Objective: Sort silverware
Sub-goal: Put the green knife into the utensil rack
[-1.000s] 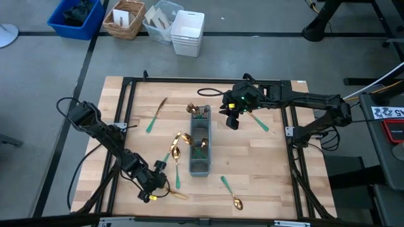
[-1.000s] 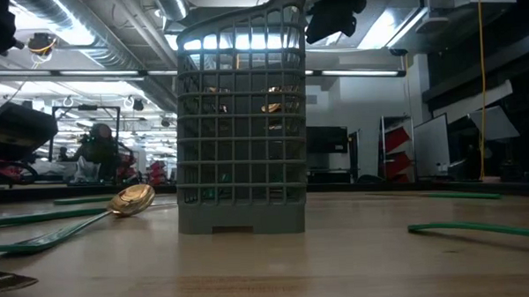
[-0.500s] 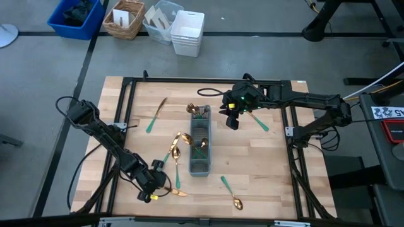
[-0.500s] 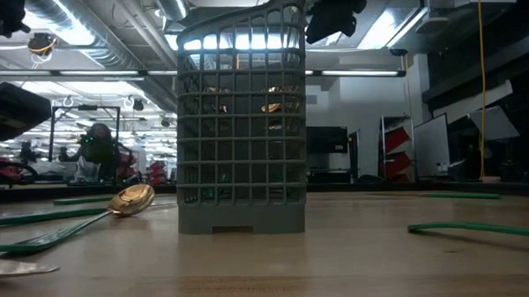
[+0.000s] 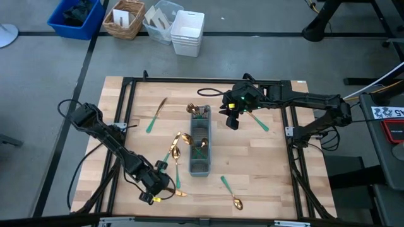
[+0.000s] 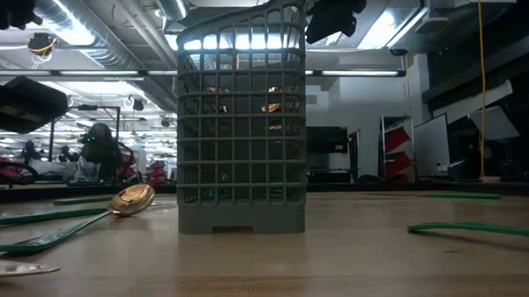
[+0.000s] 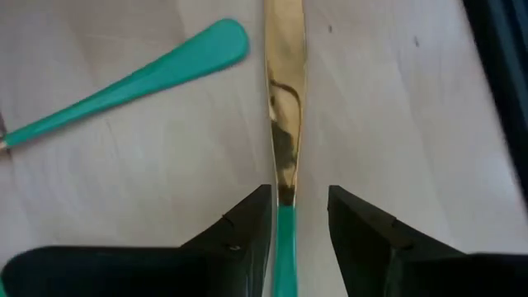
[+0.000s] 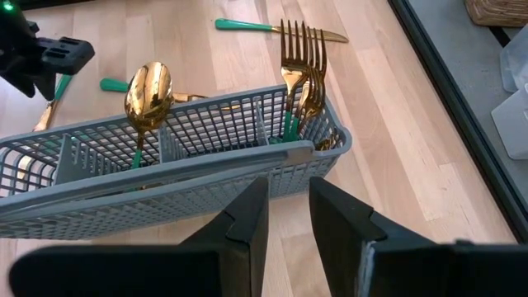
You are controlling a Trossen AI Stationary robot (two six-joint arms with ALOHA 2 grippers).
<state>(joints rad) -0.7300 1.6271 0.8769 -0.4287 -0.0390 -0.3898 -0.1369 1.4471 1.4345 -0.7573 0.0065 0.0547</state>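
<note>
My left gripper point(image 5: 158, 189) hangs open just above the table's near left part. Its fingers point(image 7: 247, 223) stand on either side of a knife point(image 7: 285, 124) with a gold blade and a green handle, which lies flat on the wood. A second green handle point(image 7: 140, 78) lies beside it. My right gripper point(image 5: 231, 120) hovers open to the right of the far end of the grey caddy point(image 8: 165, 157), with nothing between its fingers. In the caddy stand gold forks point(image 8: 301, 58) and a spoon point(image 8: 148, 91). More silverware lies loose on the table: spoons point(image 5: 177, 148) left of the caddy and a knife point(image 5: 155, 115) farther back.
A spoon point(image 5: 231, 192) lies near the front edge, right of the caddy point(image 5: 200, 148), and another piece point(image 5: 257, 121) lies under the right arm. A black frame point(image 5: 126, 113) borders the wooden top. Bins and baskets point(image 5: 187, 31) stand on the floor beyond the far edge.
My left gripper has opened, let go of the knife and risen a little. The knife now lies flat on the table between the fingers. My right arm has kept still.
</note>
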